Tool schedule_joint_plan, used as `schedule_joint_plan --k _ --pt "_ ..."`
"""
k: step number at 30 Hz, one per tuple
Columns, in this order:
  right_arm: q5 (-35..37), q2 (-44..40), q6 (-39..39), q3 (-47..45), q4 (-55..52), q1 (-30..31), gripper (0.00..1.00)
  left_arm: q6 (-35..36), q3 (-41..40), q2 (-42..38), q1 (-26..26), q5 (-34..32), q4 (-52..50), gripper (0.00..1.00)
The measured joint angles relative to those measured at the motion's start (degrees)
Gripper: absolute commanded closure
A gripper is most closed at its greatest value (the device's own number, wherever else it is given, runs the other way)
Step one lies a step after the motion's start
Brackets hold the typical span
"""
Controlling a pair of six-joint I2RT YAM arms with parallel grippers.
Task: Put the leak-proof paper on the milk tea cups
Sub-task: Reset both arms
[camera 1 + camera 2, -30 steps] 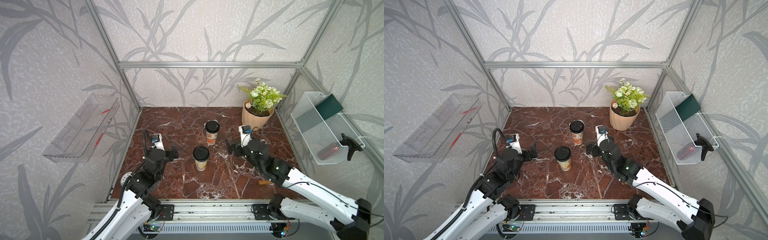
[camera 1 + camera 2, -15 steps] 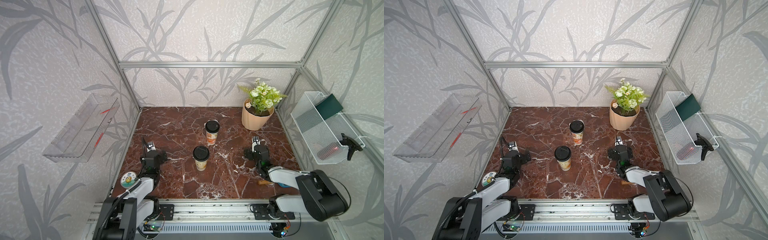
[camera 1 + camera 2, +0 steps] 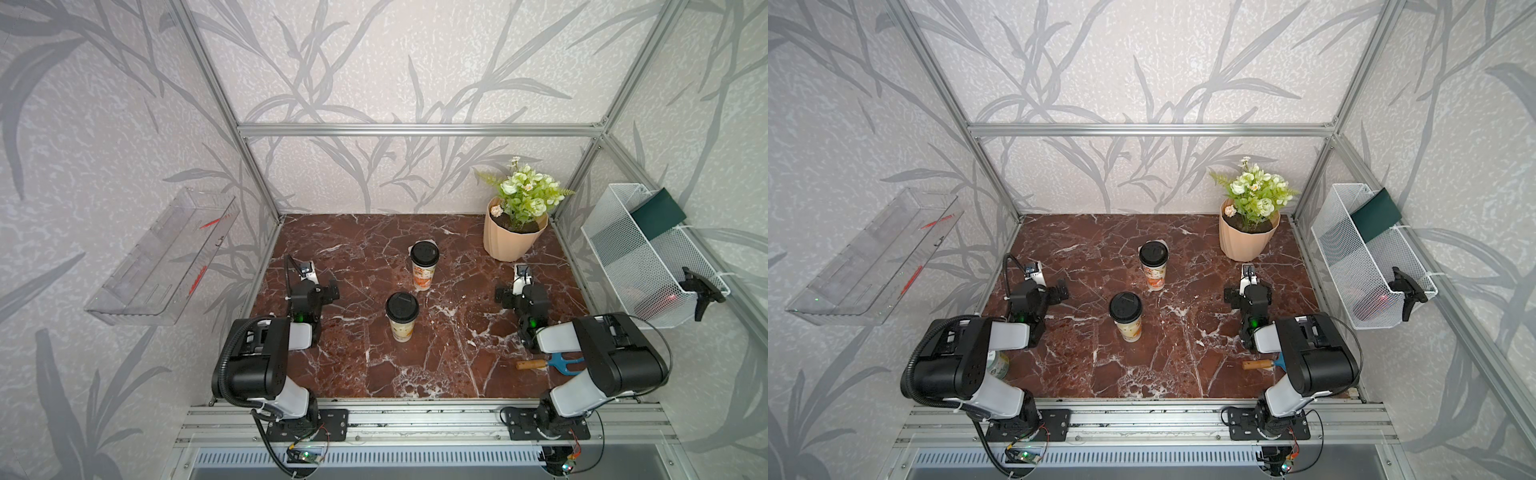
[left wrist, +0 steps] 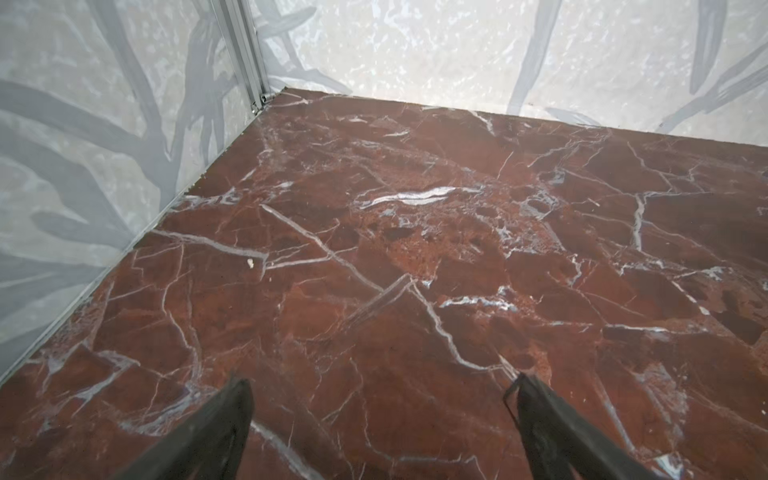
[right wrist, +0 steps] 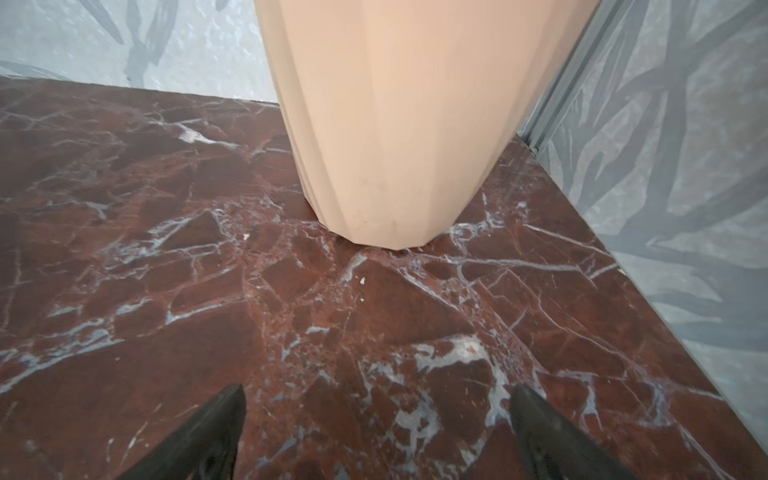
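Upright, both cream, orange-printed cups [image 3: 402, 329] (black lids [image 3: 401, 306] on) stand; all jaws gape empty.

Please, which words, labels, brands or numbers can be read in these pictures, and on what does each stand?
No text can be read anywhere.
Orange-brown print on the near milk tea cup: too small to read.
Orange-brown print on the far milk tea cup: too small to read.
Red marks on the clear wall tray: too blurred to read.
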Motion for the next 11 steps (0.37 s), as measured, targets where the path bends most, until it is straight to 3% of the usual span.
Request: schedule_joint_plan --k 11 --pt "-0.87 0.22 -0.50 0.26 0.37 0.20 0.01 0.66 0.07 0.02 -0.02 0.28 -1.31 0.01"
